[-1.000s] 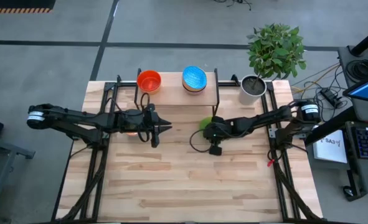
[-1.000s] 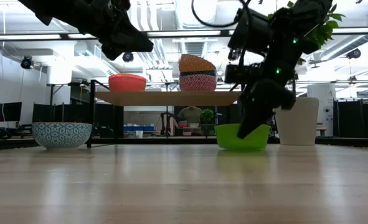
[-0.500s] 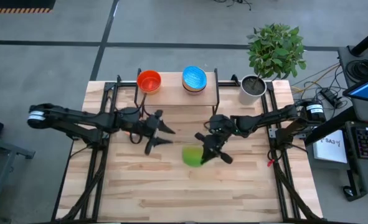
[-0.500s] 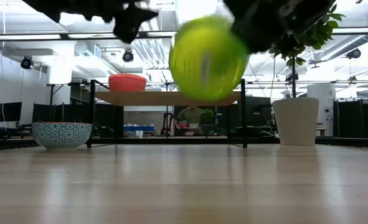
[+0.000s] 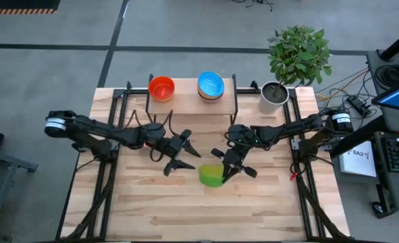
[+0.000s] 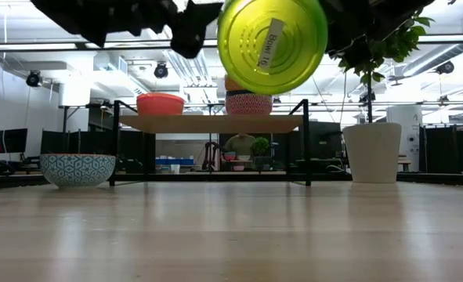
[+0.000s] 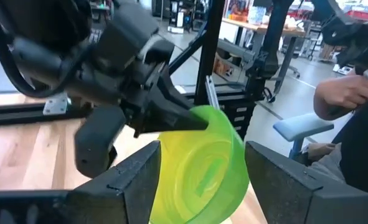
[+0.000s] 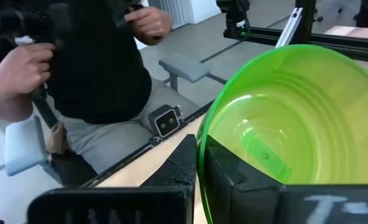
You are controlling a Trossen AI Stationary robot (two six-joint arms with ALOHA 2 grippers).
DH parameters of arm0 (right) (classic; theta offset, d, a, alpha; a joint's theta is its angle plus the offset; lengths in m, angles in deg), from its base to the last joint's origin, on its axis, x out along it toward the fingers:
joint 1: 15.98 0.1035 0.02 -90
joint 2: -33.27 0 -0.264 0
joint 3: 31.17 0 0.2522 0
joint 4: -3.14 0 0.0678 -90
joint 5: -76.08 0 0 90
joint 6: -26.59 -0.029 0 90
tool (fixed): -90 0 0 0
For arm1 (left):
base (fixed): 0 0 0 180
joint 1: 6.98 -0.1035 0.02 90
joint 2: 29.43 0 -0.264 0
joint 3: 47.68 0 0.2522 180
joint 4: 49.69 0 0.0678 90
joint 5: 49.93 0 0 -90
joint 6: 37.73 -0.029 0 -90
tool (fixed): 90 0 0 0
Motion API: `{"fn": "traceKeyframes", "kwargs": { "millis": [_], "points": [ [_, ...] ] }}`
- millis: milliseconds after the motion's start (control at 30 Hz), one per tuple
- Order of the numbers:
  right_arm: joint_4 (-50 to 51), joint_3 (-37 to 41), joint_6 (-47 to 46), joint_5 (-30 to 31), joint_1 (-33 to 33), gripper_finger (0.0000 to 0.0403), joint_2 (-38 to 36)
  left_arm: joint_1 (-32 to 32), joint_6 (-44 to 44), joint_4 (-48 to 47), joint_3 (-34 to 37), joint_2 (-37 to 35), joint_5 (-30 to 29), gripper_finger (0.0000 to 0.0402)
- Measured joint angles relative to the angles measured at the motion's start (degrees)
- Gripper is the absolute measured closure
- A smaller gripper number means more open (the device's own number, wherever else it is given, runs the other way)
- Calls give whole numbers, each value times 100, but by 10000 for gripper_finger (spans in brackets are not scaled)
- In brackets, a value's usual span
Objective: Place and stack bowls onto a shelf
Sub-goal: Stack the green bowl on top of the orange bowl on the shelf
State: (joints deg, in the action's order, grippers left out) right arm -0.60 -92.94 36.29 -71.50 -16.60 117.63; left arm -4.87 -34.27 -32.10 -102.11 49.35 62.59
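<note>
The green bowl (image 5: 210,176) hangs in the air over the middle of the table, tipped on its side. Its labelled base (image 6: 272,43) faces the near edge. My right gripper (image 5: 225,169) is shut on it. My left gripper (image 5: 183,158) stands open just left of the bowl, its fingers (image 7: 131,180) spread toward the bowl without touching it. The shelf (image 5: 192,102) at the far edge carries a red bowl (image 5: 161,88) and a stack topped by a blue bowl (image 5: 210,86). A blue-and-white patterned bowl (image 6: 77,169) sits on the table by the shelf's left legs. My right gripper pinches the green bowl's rim (image 8: 200,155), one finger (image 8: 246,183) inside the bowl and one (image 8: 174,171) outside against the wall. The fingers come from the table's right side, slanting toward the near edge. The bowl is lifted clear, on its side.
A white plant pot (image 5: 274,96) with a leafy plant stands at the far right corner. Black frame rails (image 5: 106,169) run along both table sides. A seated person (image 8: 103,68) shows beyond the table. The near half of the wooden table (image 5: 206,216) is bare.
My right gripper has lifted the green bowl off the table in front of the shelf, carried it toward the near edge and tipped it onto its side. My left gripper has opened and moved toward the table's right, toward the bowl.
</note>
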Motion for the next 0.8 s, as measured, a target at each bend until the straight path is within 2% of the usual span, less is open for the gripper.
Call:
{"fn": "traceKeyframes", "kwargs": {
  "millis": [200, 333, 667, 800],
  "points": [
    [-96, 0, 144, 15, -3, 394, 0, 0, 64, -10, -236, 553, 45, 194],
    [-108, 0, 143, 16, -14, 394, 1, -2, 180, -245, -376, 809, 572, 204],
    [-127, -2, 150, 221, -14, 394, 4, -2, 197, -441, -416, 832, 1275, 272],
    [-122, -2, 162, 363, -16, 394, 7, -2, 197, -432, -458, 829, 1296, 289]
  ]
}}
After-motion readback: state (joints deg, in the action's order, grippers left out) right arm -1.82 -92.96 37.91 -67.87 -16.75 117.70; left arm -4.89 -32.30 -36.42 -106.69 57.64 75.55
